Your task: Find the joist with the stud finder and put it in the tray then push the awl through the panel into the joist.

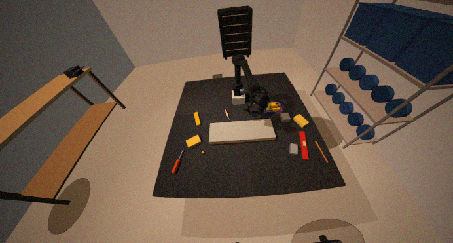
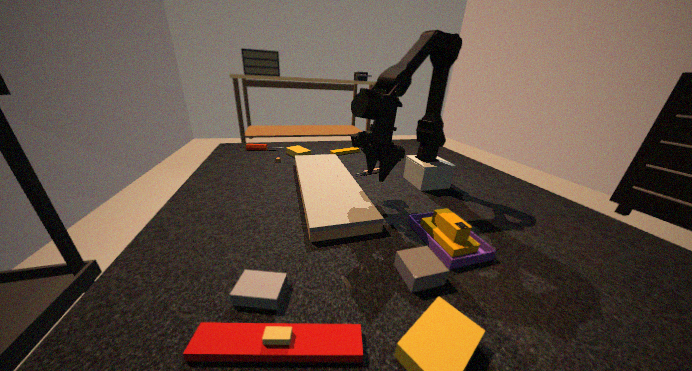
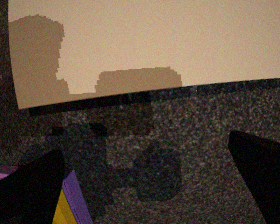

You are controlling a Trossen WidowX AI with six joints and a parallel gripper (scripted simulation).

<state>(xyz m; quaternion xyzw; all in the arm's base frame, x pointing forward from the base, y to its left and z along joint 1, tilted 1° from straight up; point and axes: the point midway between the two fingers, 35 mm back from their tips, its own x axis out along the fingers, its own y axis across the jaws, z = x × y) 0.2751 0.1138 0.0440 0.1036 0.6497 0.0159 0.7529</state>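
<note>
The yellow stud finder (image 1: pixel 273 106) (image 2: pixel 450 228) (image 3: pixel 63 217) lies in the purple tray (image 1: pixel 269 112) (image 2: pixel 471 259) (image 3: pixel 76 197), right of the pale floor panel (image 1: pixel 242 133) (image 2: pixel 325 193) (image 3: pixel 157 23). My gripper (image 1: pixel 253 110) (image 2: pixel 380 173) (image 3: pixel 147 151) is open and empty. It hangs over the dark mat between the tray and the panel's near corner, clear of the stud finder. The awl (image 1: pixel 226 114), thin with an orange handle, lies on the mat beyond the panel's far long edge, left of my gripper.
The arm's white base block (image 2: pixel 427 173) stands behind the tray. A grey block (image 2: pixel 420 267), a second grey block (image 2: pixel 260 288), a red level (image 2: pixel 225 341), yellow blocks (image 2: pixel 440 338) (image 1: pixel 193 141) and a screwdriver (image 1: pixel 177 164) lie on the mat (image 1: pixel 245 174).
</note>
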